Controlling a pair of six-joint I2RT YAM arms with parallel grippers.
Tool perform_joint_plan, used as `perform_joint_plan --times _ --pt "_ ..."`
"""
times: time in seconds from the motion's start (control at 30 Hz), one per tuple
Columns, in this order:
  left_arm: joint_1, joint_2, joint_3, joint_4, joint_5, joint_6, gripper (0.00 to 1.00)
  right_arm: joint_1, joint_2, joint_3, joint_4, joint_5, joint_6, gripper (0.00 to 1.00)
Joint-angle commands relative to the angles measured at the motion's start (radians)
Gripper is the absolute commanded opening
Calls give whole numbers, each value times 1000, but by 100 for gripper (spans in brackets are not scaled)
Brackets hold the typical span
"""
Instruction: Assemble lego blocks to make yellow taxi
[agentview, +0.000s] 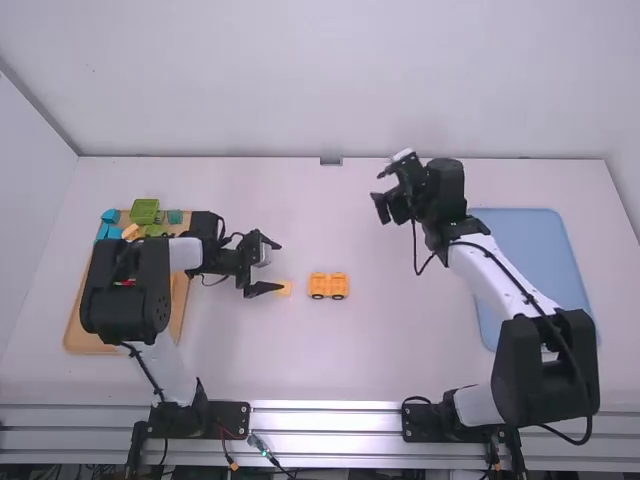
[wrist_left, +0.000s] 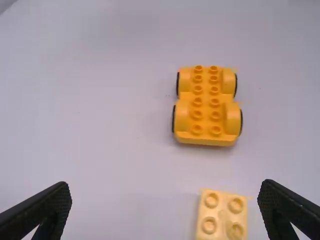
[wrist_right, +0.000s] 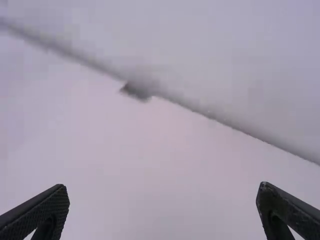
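The left pincer (agentview: 281, 267) is spread wide and released, low over the white table (agentview: 260, 350) just left of its middle. Its arm rises from the base, bends at the elbow above a light wooden tray (agentview: 182, 295), and runs rightward, so the two fingers point to the right.

The pale yellow studded plastic block (agentview: 284, 288) lies on the table right beside the tip of the finger nearer the high camera. From the left wrist camera the block sits between the two fingers, much closer to one of them; whether they touch, I cannot tell.

An orange-yellow plastic car base (agentview: 328, 286), with rows of studs, rounded wheel arches and black wheels, stands upright to the right of the block, near it but apart. It lies farther out ahead of the fingers, not in their grip.

The right pincer (agentview: 379, 195) is spread wide as well, well apart from both pieces, toward the far side of the table. Its arm bends at an elbow on the right and slants away and leftward, the fingers pointing left.

Green plastic blocks (agentview: 145, 211) and blue ones (agentview: 110, 216) lie in the tray's far part. A flat blue rectangular tray (agentview: 535, 245) lies at the right, partly behind the right arm.
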Motion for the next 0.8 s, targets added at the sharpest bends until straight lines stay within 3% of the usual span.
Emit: perform_joint_plan --times 0.0,0.3,0.57,0.77 --pt "-7 14 -15 4 31 -74 99 -1 34 32 -39 -417 -320 99" --pt "0 93 1 -15 32 -64 99 -44 274 32 -98 -784 -478 99" --pt "1 95 -2 -12 34 -87 99 -26 422 32 -74 -815 -570 99" --pt "0 95 -2 16 76 -104 99 -5 431 32 -53 -863 -579 99"
